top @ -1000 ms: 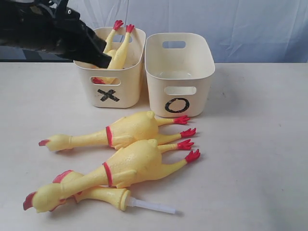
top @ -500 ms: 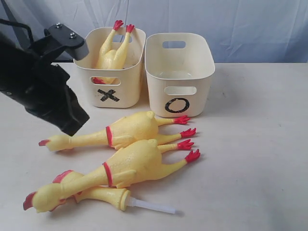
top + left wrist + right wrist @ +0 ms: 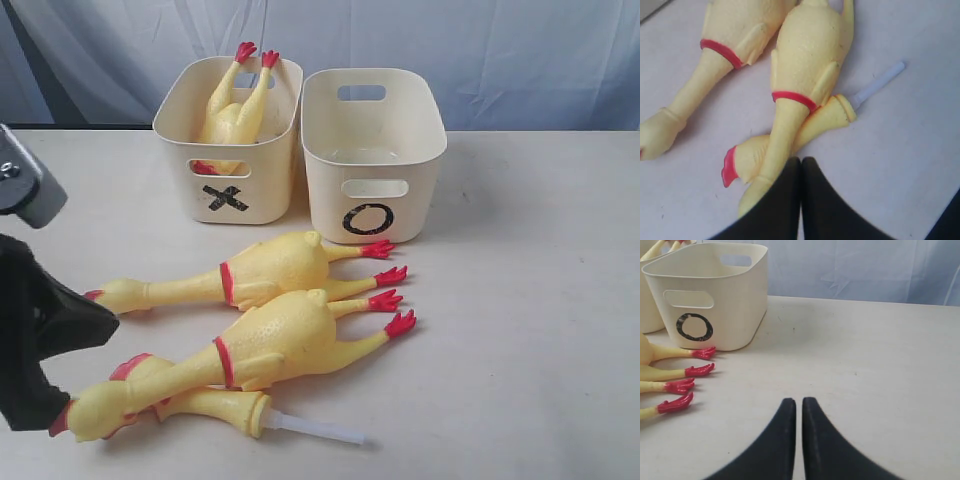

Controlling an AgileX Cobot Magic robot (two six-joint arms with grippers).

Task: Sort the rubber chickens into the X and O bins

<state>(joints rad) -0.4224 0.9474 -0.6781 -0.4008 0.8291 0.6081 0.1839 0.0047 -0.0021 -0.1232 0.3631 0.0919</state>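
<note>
In the exterior view, two cream plastic rounded-rectangular tubs with slot handles stood just beside each other at the upper middle of the frame: the X tub (image 3: 272, 185) on the left and the O tub (image 3: 405, 215) on the right. A headless yellow rubber chicken body (image 3: 232, 118) leaned feet-up inside the X tub, probably put there as a broken one. Nothing showed in the visible part of the O tub.

Across the centre of the frame lay the farther whole yellow rubber chicken (image 3: 270, 268) and, touching it, the nearer whole yellow rubber chicken (image 3: 285, 338), with their red feet pointing right. These looked like the ones meant for the O tub. At the lower left, the nearer one's neck lay over a yellow rubber head-and-neck piece (image 3: 212, 404) with a white plastic tube (image 3: 315, 428) sticking out.

The black left gripper (image 3: 801, 162) sat at the lower left edge, its jaws pressed together and holding nothing. Its tips were over the nearer chicken's neck, so it would have to open before any pick. The black right gripper (image 3: 799, 402) was out of the exterior view. Its own camera showed the fingers nearly together and empty, well above the pale table (image 3: 520, 300), apparently parked clear of the work
</note>
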